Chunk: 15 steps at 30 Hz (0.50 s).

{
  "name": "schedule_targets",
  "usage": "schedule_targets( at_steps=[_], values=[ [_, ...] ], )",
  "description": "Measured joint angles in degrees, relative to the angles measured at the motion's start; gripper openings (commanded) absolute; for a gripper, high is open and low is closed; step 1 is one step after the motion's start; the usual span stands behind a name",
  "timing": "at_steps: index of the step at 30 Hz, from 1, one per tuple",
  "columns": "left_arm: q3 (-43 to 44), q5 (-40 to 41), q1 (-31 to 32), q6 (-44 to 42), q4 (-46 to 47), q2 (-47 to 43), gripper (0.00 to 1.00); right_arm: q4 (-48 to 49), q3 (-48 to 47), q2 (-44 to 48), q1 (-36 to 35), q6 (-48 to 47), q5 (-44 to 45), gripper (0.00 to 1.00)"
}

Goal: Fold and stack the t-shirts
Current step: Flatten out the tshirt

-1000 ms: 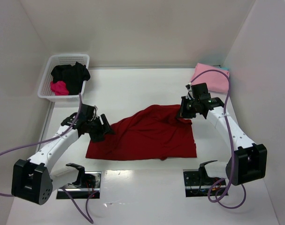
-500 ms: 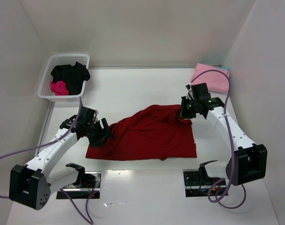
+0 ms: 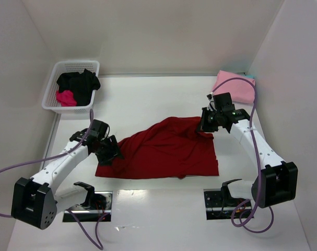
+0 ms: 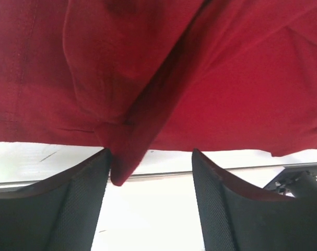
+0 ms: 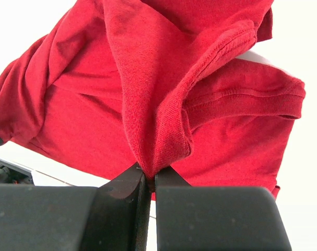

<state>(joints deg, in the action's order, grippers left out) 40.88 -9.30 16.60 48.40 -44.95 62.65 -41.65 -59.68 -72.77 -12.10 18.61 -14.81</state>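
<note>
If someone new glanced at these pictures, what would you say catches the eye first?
The dark red t-shirt lies mid-table, one corner pinched in the right gripper, the open left gripper at its left edge. A white basket sits far left; a folded pink t-shirt far right.

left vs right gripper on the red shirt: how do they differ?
The left gripper stands open, with a fold of the red shirt between its fingers, not clamped. The right gripper is shut on a bunched fold. The left gripper is at the shirt's left edge, the right gripper at its far right corner. Both are working the same shirt.
</note>
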Motion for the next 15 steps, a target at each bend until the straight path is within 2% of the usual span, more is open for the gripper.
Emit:
schedule_targets(
  at_steps=[3,4,6,7,11,15],
  values=[
    [0.0,0.2,0.1,0.1,-0.1,0.9,0.57,0.0,0.0,0.0,0.0,0.0,0.0,0.06],
    [0.0,0.3,0.2,0.1,-0.1,0.9,0.49,0.0,0.0,0.0,0.0,0.0,0.0,0.06],
    [0.0,0.4,0.5,0.2,-0.2,0.9,0.42,0.0,0.0,0.0,0.0,0.0,0.0,0.06],
    [0.0,0.4,0.6,0.0,-0.2,0.9,0.29,0.0,0.0,0.0,0.0,0.0,0.0,0.06],
    [0.0,0.5,0.6,0.2,-0.3,0.9,0.03,0.0,0.0,0.0,0.0,0.0,0.0,0.06],
    [0.0,0.7,0.6,0.0,-0.5,0.8,0.0,0.0,0.0,0.0,0.0,0.0,0.0,0.06]
  ],
)
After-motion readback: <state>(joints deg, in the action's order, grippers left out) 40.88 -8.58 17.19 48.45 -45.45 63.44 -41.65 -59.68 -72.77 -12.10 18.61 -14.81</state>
